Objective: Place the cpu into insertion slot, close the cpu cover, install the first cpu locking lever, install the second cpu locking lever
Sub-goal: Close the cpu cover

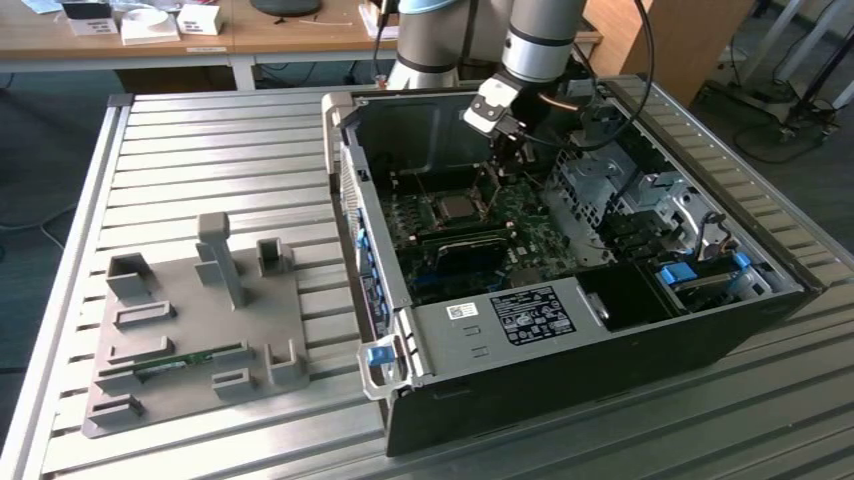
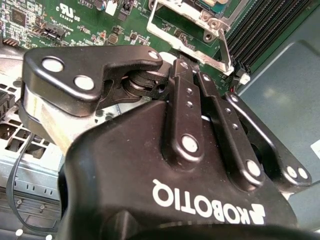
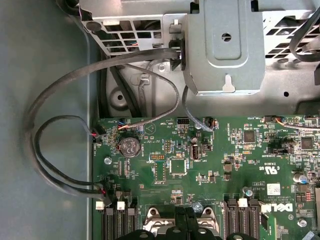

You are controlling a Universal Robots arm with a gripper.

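Note:
The black computer case (image 1: 561, 340) lies open on the slatted table. Inside it, on the green motherboard (image 1: 534, 235), the cpu (image 1: 455, 208) lies flat in the insertion slot (image 1: 430, 222). My gripper (image 1: 503, 178) reaches down into the case just to the exterior view's right of the slot. In the first wrist view its fingertips (image 3: 180, 218) are pressed together at the socket's metal edge (image 3: 156, 221), and the gripper (image 3: 185, 218) is shut with nothing seen between them. In the second wrist view the cpu cover (image 2: 192, 17) and a thin silver lever (image 2: 226, 50) lie just beyond the fingers (image 2: 187, 90).
Memory slots (image 2: 270, 22) run beside the socket. A grey drive cage (image 3: 225, 45) and looping black cables (image 3: 55, 125) sit near the board's edge. A grey fixture plate (image 1: 187, 320) with upright blocks lies on the table at the exterior view's left.

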